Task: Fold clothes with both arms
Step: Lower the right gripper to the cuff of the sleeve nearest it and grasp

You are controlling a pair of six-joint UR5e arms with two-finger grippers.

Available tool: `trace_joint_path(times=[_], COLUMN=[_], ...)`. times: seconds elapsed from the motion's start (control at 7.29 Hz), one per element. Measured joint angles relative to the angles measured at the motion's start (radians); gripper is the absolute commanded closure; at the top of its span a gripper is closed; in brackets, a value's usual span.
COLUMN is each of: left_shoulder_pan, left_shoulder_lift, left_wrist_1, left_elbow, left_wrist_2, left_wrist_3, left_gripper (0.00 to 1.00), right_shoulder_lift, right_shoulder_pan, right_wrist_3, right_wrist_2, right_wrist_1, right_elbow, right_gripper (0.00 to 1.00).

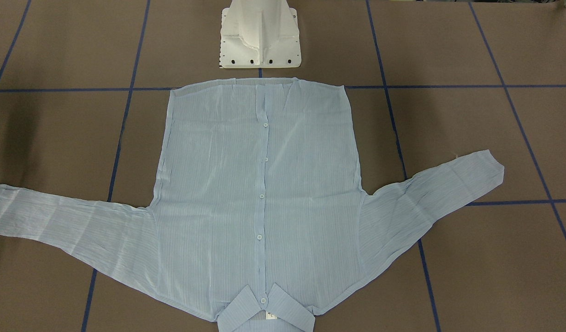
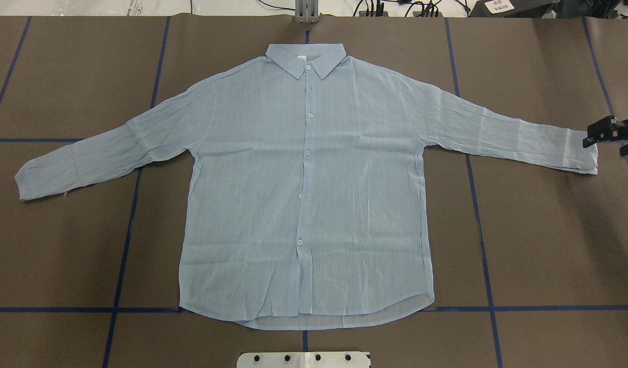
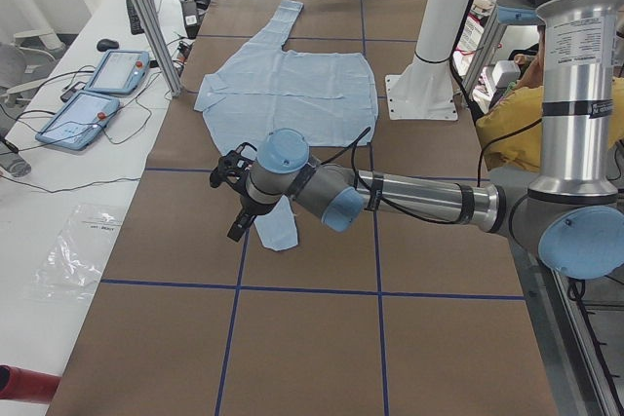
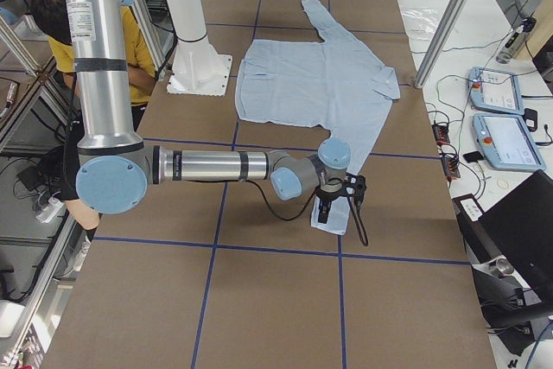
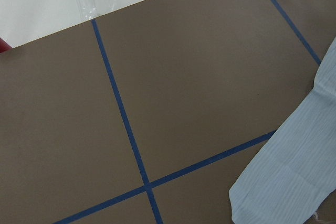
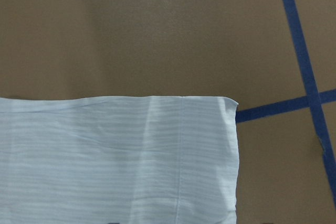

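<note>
The light blue striped shirt lies flat and buttoned, front up, with its collar at the table's far edge and both sleeves spread out. My right gripper hovers at the end of the right-hand cuff, its fingers apart and holding nothing. The right wrist view looks down on that cuff. My left gripper hangs just above and beside the other cuff; it shows only in the exterior left view, and it is open. The left wrist view catches that cuff at its lower right.
The white pedestal base stands just behind the shirt's hem. Blue tape lines cross the brown table. A side bench holds teach pendants and a plastic bag. A person in a yellow top sits behind the robot.
</note>
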Motion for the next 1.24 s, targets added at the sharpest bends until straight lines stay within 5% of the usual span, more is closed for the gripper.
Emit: trace_joint_path(times=[0.55,1.24], left_shoulder_pan=[0.009,0.009], left_shoulder_lift=[-0.002,-0.002], left_wrist_1=[-0.005,-0.006], left_elbow=[0.016,0.016], left_wrist_2=[-0.015,-0.021], left_wrist_3=[-0.082,-0.086], left_gripper=[0.01,0.01], right_shoulder_lift=[0.002,-0.001], right_shoulder_pan=[-0.048,-0.068], right_wrist_3=[0.13,0.135], right_wrist_2=[-0.016,-0.018], right_wrist_1=[0.092,0.093], right_elbow=[-0.083,-0.098], right_gripper=[0.12,0.41])
